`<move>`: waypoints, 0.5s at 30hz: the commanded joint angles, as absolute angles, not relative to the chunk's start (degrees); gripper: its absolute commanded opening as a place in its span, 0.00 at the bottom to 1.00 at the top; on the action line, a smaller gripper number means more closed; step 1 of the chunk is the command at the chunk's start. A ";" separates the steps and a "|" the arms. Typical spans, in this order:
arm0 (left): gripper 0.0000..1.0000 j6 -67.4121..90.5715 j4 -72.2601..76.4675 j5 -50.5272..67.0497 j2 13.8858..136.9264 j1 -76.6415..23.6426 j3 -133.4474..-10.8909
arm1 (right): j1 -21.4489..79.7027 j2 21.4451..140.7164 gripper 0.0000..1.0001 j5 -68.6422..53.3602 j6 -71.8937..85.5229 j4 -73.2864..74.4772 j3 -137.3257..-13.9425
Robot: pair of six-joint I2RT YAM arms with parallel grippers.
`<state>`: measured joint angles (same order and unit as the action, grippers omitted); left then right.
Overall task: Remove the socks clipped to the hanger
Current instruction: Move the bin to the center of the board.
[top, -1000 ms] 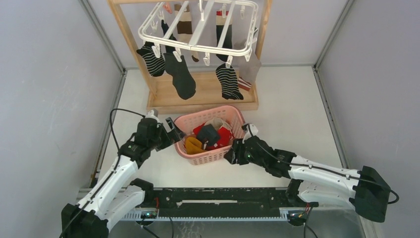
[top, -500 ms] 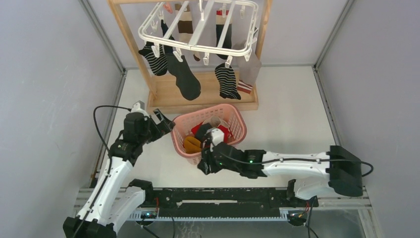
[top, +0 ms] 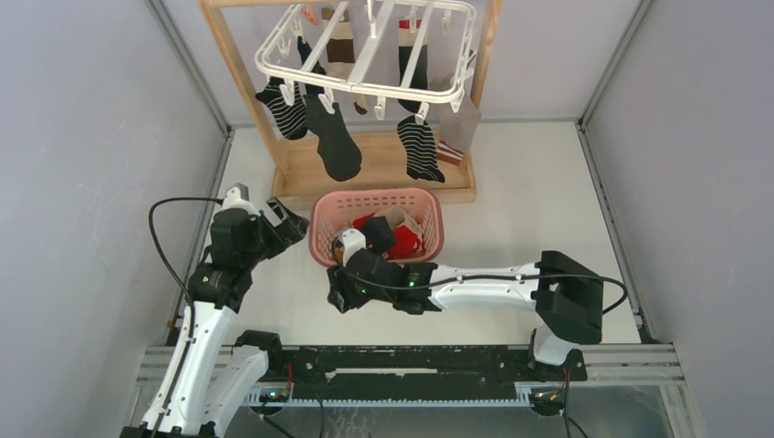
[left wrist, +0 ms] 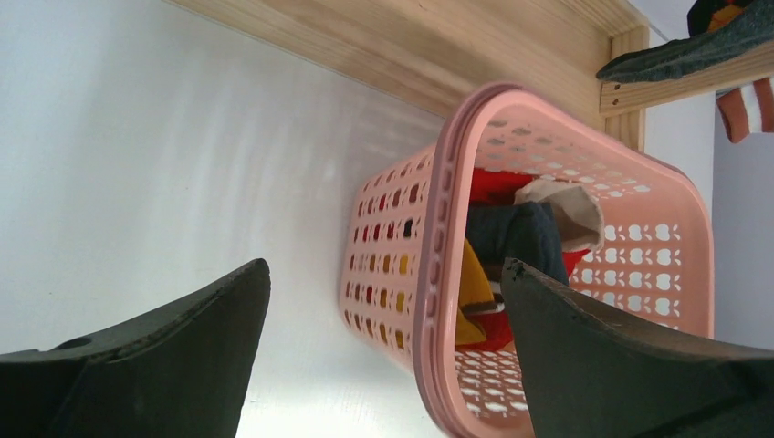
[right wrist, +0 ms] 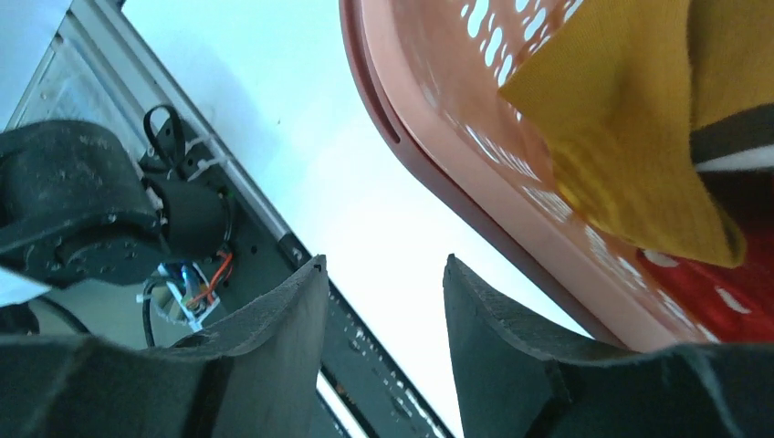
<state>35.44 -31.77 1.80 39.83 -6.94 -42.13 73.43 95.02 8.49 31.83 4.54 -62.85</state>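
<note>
White plastic rectangular hanger (top: 360, 85) with clipped fabric socks (top: 336, 146), well beyond both tools. Left gripper (top: 285, 222): spread wide, empty. Right gripper (right wrist: 383, 265): part-open, empty, beside pink perforated plastic basket (top: 321, 219).

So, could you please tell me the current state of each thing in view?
Hanger, hung on wooden stand.
Socks on hanger, several still clipped.
Pink basket, upright, holding loose socks.
Left hand, open, empty, left of basket.
Right hand, open, empty, by basket's near-left corner.

The left arm (top: 196, 338) and right arm (top: 484, 278) wear white shells over black joints (thin black cables alongside); the left gripper (left wrist: 383, 266) is black.
</note>
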 commanded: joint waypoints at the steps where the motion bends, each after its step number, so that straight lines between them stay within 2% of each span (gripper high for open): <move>1: 1.00 34.79 -31.44 0.86 38.40 -6.42 -44.13 | 69.82 95.95 0.57 7.13 27.16 2.39 -67.74; 9: 1.00 35.90 -28.84 -1.26 38.16 -6.42 -42.29 | 63.86 94.72 0.57 3.87 23.71 3.26 -67.84; 15: 1.00 36.07 -26.78 -0.44 38.67 -6.43 -41.40 | 62.27 89.61 0.57 5.03 21.31 7.23 -64.39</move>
<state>35.99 -30.65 0.10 38.74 -6.92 -41.98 63.11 95.44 4.34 24.23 5.67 -66.04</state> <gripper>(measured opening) 0.996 0.573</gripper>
